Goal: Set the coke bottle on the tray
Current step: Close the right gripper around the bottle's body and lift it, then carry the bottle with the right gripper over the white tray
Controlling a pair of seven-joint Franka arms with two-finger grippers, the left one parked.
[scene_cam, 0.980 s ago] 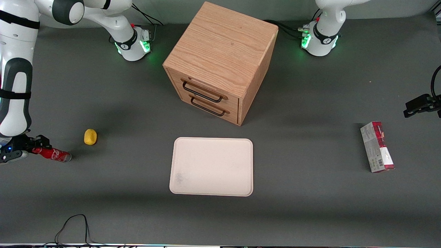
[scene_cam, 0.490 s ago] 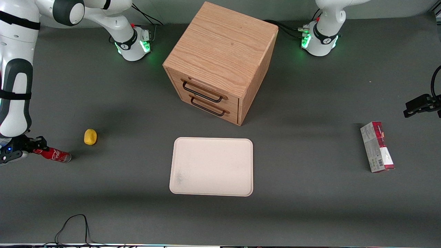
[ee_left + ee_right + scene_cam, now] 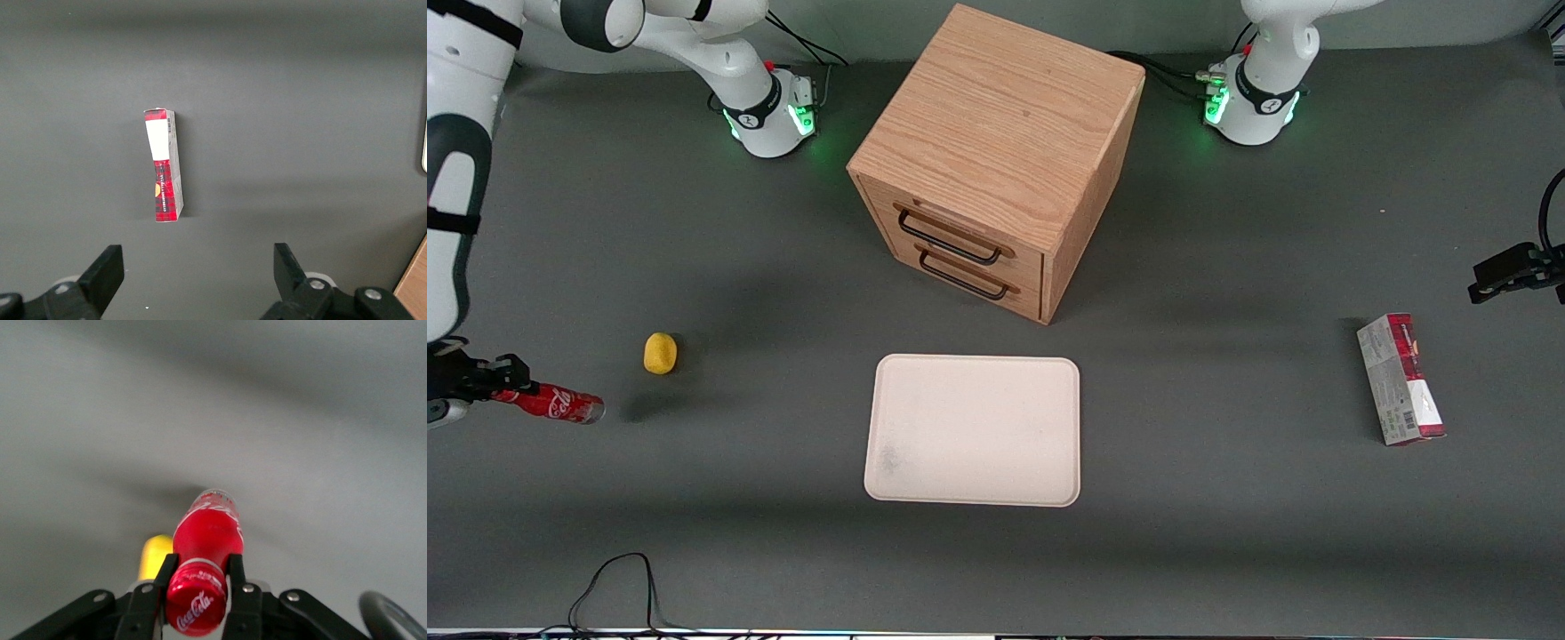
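Gripped bottle (image 3: pixel 551 404) at the neck in gripper (image 3: pixel 496 389) fingers (image 3: pixel 238 587), long axis pointing toward three o'clock, tray (image 3: pixel 972 430) lying well apart that same way.

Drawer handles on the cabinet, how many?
2: upper handle and lower handle, stacked on the cabinet front. Gripper holds the coke bottle at the working arm's end.

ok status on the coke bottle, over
Gripper at the working arm's end of the table, jaws shut on the coke bottle near its cap. Tray bare. Lemon lies beside the bottle; nothing in the way.
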